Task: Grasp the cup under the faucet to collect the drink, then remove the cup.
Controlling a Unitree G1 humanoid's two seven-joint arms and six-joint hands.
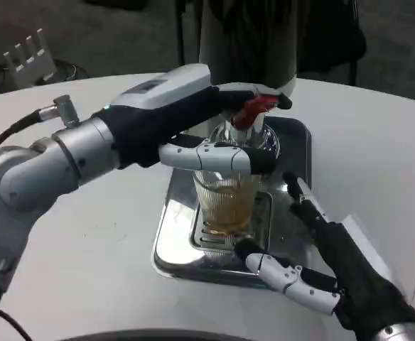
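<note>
A ribbed glass cup (pixel 225 202), partly filled with amber drink, stands on the drip grate (pixel 209 240) under the faucet. My left hand (pixel 186 114) reaches across from the left; its fingers lie over the red faucet lever (pixel 252 112) and its thumb stretches across in front of the cup's rim. My right hand (pixel 335 263) lies low at the cup's right, fingers spread. One finger points up beside the cup and the thumb lies near its base. It holds nothing, and I see a small gap to the glass.
The cup and grate sit in a shiny metal tray (pixel 168 245) on the white table (pixel 87 263). The silver, tall drink dispenser (pixel 246 42) rises behind the tray. A white rack (pixel 30 57) stands at the far left, off the table.
</note>
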